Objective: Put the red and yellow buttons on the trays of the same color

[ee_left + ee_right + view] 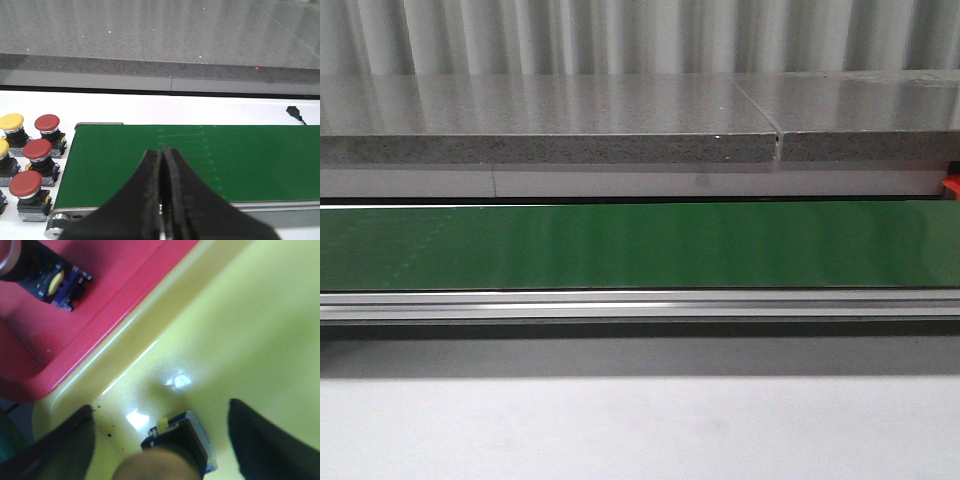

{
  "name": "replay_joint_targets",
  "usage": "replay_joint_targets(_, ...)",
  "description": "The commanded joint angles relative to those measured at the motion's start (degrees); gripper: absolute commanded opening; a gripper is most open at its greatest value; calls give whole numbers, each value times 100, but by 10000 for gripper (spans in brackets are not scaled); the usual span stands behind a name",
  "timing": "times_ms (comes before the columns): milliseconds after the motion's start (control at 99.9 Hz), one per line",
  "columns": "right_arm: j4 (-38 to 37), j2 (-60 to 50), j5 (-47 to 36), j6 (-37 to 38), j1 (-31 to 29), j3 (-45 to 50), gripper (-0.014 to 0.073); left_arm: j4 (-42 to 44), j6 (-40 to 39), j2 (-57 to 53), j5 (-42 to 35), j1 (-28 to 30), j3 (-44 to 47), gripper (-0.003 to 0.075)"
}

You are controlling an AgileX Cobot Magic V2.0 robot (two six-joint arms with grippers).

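Note:
My right gripper (161, 407) is open low over the yellow tray (250, 325). A button (187, 440) with a dark blue base lies on the tray between the two fingers, its blurred yellowish cap close to the camera; neither finger touches it. On the adjoining red tray (110, 305) lies another button (55, 282), its cap cut off by the frame. My left gripper (162, 148) is shut and empty above the green belt (200, 160). Beside the belt's end stand three red buttons (37, 149) and two yellow buttons (11, 121). Neither gripper shows in the front view.
The green conveyor belt (640, 245) runs across the front view, with a metal rail (640, 303) before it and a grey stone ledge (550, 130) behind. A small orange-red part (951, 187) peeks in at the right edge. A black cable end (296, 113) lies behind the belt.

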Motion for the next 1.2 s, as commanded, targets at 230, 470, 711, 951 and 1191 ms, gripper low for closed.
replay_joint_targets(230, 248, -468, -293, -45, -7, -132, 654, -13, -14, 36, -427, -65, -144, -21)
replay_joint_targets(470, 248, -1369, -440, -229, 354, -132, 654, -13, -14, 36, -427, -65, -144, -21)
replay_joint_targets(711, 248, -2444, -472, -897, 1467, -132, 654, -13, -14, 36, -427, -65, -144, -21)
replay_joint_targets(951, 248, -3248, -232, -1719, 2669, -126, 654, -13, -14, 36, -427, -65, -144, -21)
replay_joint_targets(1191, 248, -3901, -120, -2074, 3179, 155, 654, -13, -14, 36, -427, -65, -144, -21)
